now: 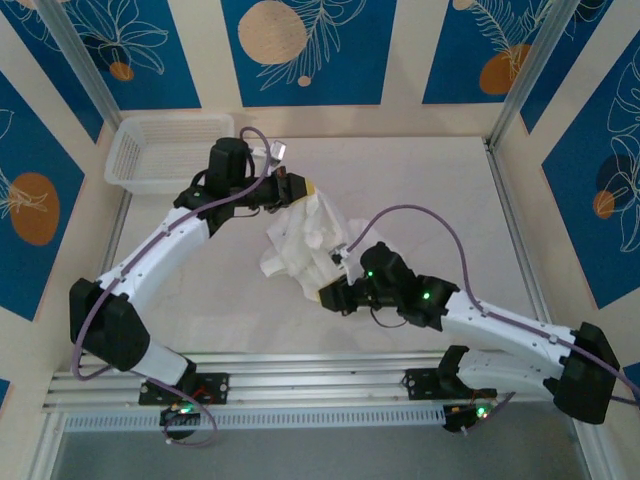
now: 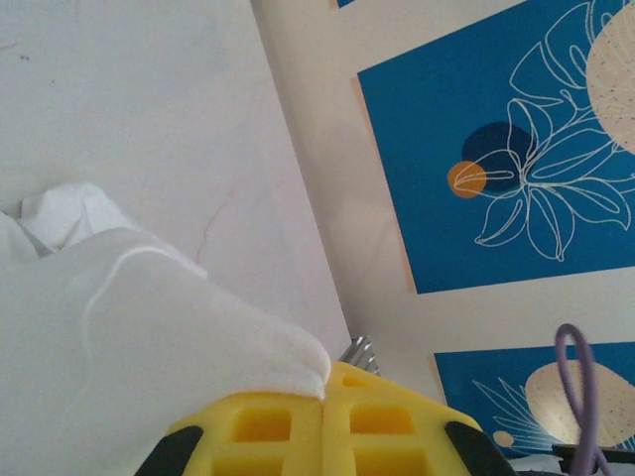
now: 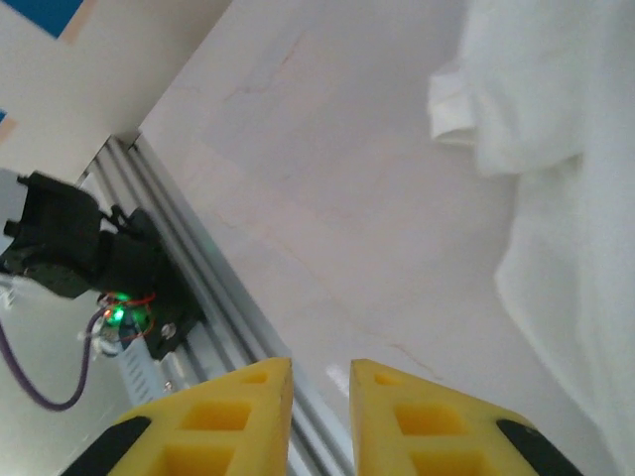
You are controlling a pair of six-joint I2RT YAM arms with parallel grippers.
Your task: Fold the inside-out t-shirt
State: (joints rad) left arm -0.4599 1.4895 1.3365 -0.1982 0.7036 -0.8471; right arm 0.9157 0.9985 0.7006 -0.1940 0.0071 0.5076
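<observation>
A white basket (image 1: 128,160) sits at the table's (image 1: 430,180) far left corner. Just right of it, the left gripper (image 1: 303,189) has its yellow fingers (image 2: 288,421) pressed together on an edge of the t-shirt (image 1: 305,235), which lies bunched mid-table. The right gripper (image 1: 327,296) sits at the shirt's near edge, its fingers a narrow gap apart and holding nothing.

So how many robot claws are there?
2. The left gripper is at the far edge of the t-shirt, shut on the cloth. The right gripper is by the shirt's near edge, open and holding nothing. None looks hidden.
</observation>
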